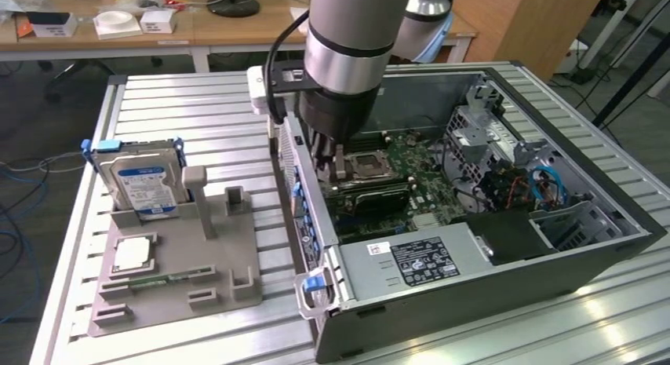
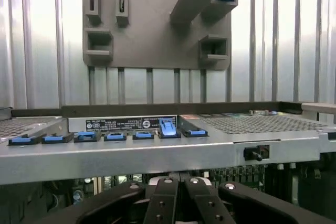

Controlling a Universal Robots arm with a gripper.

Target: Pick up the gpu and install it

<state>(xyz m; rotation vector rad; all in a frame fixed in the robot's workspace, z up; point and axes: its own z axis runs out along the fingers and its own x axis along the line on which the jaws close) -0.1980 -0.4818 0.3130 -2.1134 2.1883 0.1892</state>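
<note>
On the tabletop [image 1: 157,94] at left, the grey holder tray [image 1: 172,302] is carrying the hard drive [image 1: 141,184], a memory stick lying in one of its slots. To the right, the pincer [image 1: 333,167] is reaching into the open computer case [image 1: 523,286], fingers pressed together [image 2: 178,198], gripping nothing discernible. What looks like the gpu [image 1: 374,198] is sitting on the motherboard, just nearer than the CPU socket [image 1: 369,164], suggesting the seating stage. With the case's left wall [image 1: 304,200] close and the drive cage [image 1: 492,137] further right, any move is likely calling for straight, vertical travel.

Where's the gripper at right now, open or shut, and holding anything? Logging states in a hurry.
Gripper: shut, down inside the computer case over the motherboard; it holds nothing.
</note>
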